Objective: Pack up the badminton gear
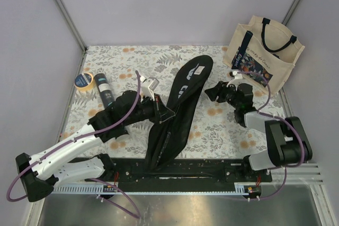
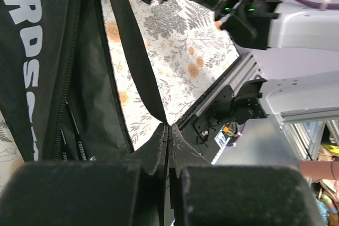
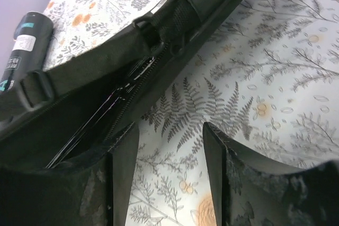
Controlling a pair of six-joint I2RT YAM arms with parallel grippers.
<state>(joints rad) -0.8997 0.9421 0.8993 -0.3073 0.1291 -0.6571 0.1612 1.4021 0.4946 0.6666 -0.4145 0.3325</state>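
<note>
The long black racket bag [image 1: 183,104] marked "CROSSWAY" lies diagonally across the table's middle. My left gripper [image 1: 165,113] is at its left edge, shut on the bag's black strap [image 2: 132,56], which is pinched at the fingertips of the gripper [image 2: 169,126]. The bag's zip is open, and thin black racket shafts [image 3: 92,128] show inside. My right gripper [image 1: 213,92] is open and empty just right of the bag, low over the cloth, as the right wrist view [image 3: 172,130] shows. The black tube with teal lettering [image 1: 104,89] lies at the left. No shuttlecocks show.
A yellow-rimmed tape roll [image 1: 83,81] lies beside the tube at the left. A cream tote bag with dark handles [image 1: 265,51] stands at the back right. The floral tablecloth [image 1: 222,125] covers the table, with grey walls on three sides.
</note>
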